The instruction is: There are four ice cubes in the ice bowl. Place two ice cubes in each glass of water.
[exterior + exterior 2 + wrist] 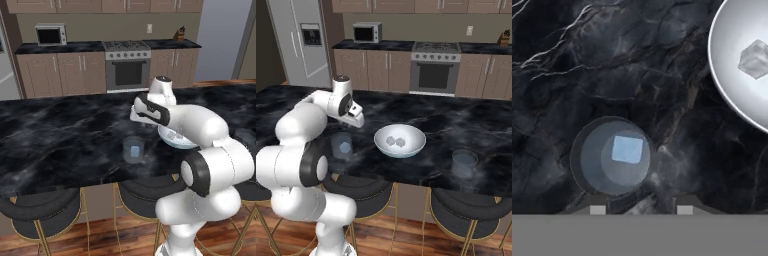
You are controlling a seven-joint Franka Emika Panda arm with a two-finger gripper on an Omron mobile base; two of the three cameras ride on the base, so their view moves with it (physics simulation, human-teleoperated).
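No writing shows on anything here. The gripper hangs over the dark marble counter, its tips spread apart with nothing between them. Just below it stands a glass of water with one ice cube inside. The ice bowl sits just beside that glass (two cubes rest in it, seen from the right base view). A second glass stands well apart, beyond the bowl. Black stools tuck under the counter edge.
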